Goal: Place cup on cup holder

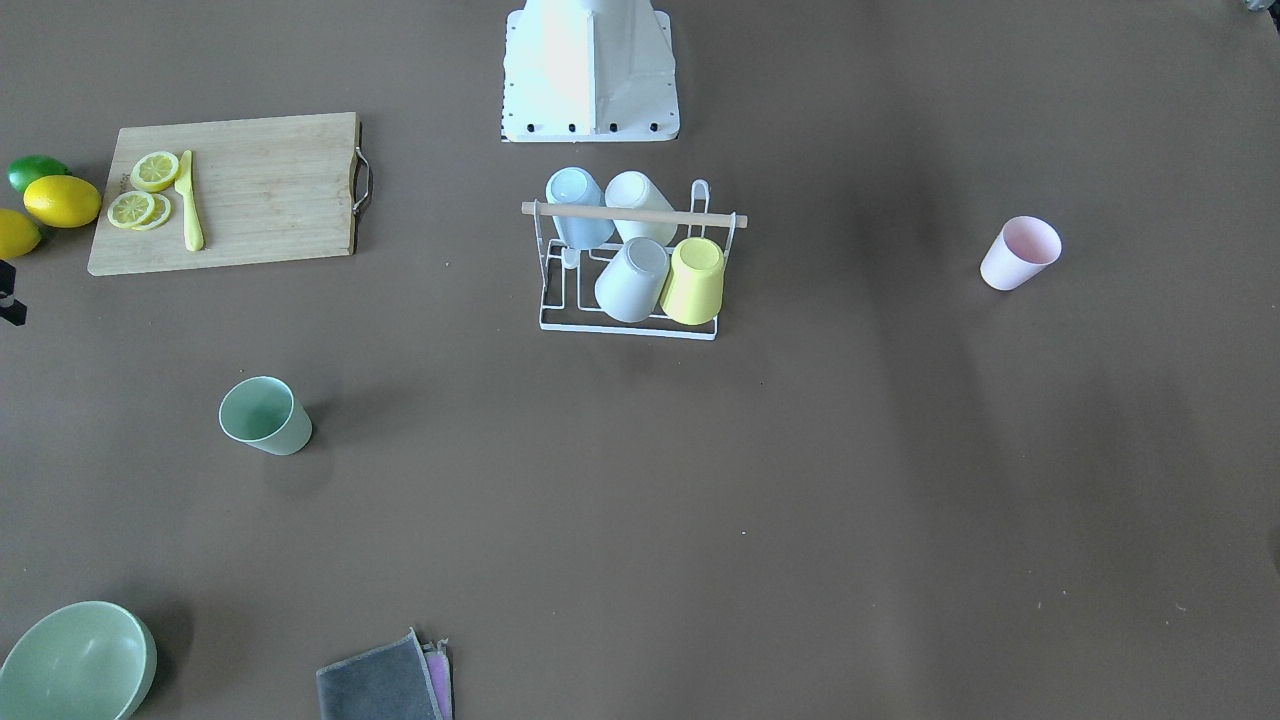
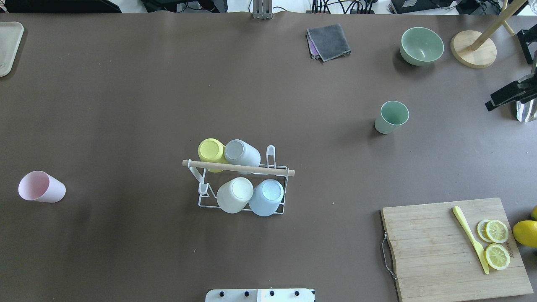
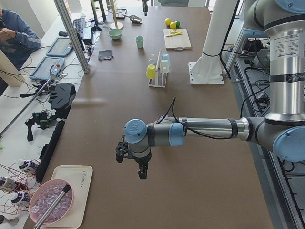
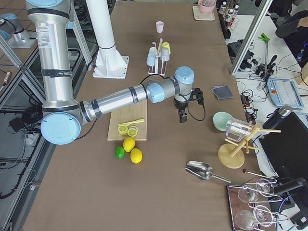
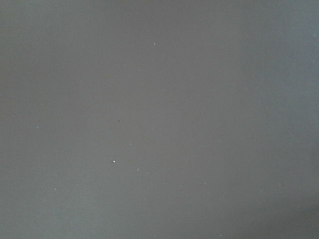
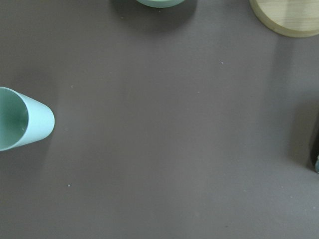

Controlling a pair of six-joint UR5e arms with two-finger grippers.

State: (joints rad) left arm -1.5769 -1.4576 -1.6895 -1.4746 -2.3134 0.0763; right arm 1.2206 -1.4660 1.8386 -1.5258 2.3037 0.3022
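The cup holder [image 1: 628,333], a white wire rack with a wooden rod [image 2: 239,167], stands mid-table near the robot's base. It holds several upturned cups: yellow, grey, white and blue. A pink cup [image 2: 41,187] stands alone on the robot's left side. A green cup [image 2: 391,117] stands on the right side and also shows in the right wrist view [image 6: 22,118]. My left gripper [image 3: 140,172] hangs above bare table at the left end; I cannot tell whether it is open or shut. My right gripper [image 4: 183,119] hangs above the table near the green cup; I cannot tell its state either.
A cutting board [image 2: 436,251] with lemon slices and a yellow knife lies at the near right, with lemons [image 1: 62,200] beside it. A green bowl [image 2: 421,45], a grey cloth [image 2: 328,40] and a wooden stand [image 2: 473,49] sit at the far right.
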